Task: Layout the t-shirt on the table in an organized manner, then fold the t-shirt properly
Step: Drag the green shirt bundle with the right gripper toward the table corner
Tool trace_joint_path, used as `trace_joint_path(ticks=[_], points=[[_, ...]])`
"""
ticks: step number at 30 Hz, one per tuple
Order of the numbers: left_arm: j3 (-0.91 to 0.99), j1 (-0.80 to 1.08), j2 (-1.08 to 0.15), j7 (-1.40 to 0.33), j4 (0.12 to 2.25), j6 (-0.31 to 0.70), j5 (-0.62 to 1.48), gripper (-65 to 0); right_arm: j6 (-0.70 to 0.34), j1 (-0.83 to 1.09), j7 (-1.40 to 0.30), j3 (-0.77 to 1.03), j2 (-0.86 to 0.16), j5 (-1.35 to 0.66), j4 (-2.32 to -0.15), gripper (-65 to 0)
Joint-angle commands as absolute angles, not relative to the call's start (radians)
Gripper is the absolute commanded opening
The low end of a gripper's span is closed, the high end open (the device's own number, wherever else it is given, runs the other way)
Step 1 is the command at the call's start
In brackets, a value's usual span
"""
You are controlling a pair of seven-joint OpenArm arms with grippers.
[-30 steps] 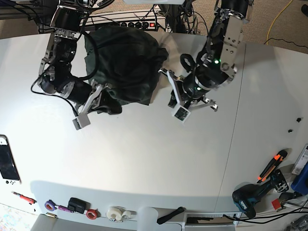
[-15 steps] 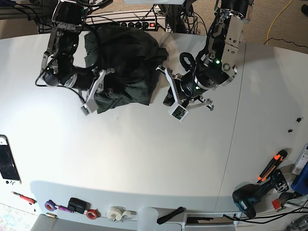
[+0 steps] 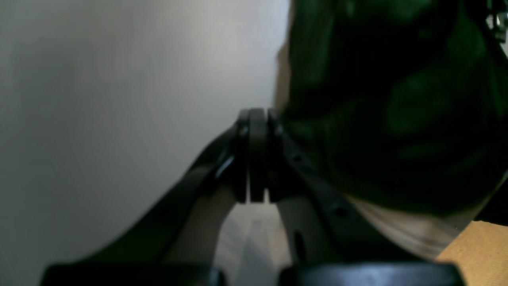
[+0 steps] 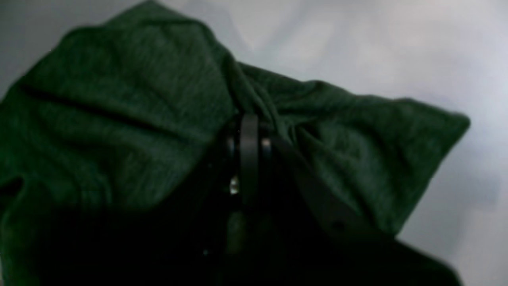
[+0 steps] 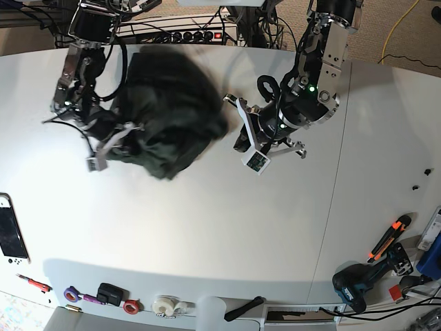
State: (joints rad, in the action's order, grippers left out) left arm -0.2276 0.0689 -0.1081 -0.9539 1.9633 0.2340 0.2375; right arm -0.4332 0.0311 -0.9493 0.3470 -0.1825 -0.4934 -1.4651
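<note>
My right gripper (image 4: 249, 131) is clamped on the bunched t-shirt (image 5: 165, 117) at the table's (image 5: 207, 227) ten o'clock; left gripper (image 3: 256, 119) closed, empty. I'd drag slowly, spreading fabric flat

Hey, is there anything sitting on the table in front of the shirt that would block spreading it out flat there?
Nothing visible does. The t-shirt lies bunched near the far edge, pinched by the right gripper. The stretch of table toward the near side is bare; the tools and small items lie along the near edge and corners.
</note>
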Motion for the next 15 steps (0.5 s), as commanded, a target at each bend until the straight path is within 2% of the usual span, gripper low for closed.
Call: trace_joint_path(ticks=[1, 8, 11, 15], points=[[-0.226, 0.056, -0.103, -0.936, 1.979, 0.238, 0.248, -65.0, -0.369, 0.050, -1.055, 0.384, -0.202, -0.358, -1.451, -65.0], [-0.226, 0.055, -0.104, -0.936, 1.979, 0.238, 0.249, -65.0, -0.347, 0.050, -1.085, 0.613, -0.202, -0.364, -1.451, -65.0], [-0.226, 0.055, -0.104, -0.935, 1.979, 0.238, 0.287, -65.0, -0.348, 0.049, -1.084, 0.692, -0.204, -0.432, -1.451, -65.0], [-0.226, 0.051, -0.103, -0.913, 1.979, 0.281, 0.347, -65.0, -0.401, 0.049, -1.083, 0.764, -0.228, -0.511, -1.451, -65.0]])
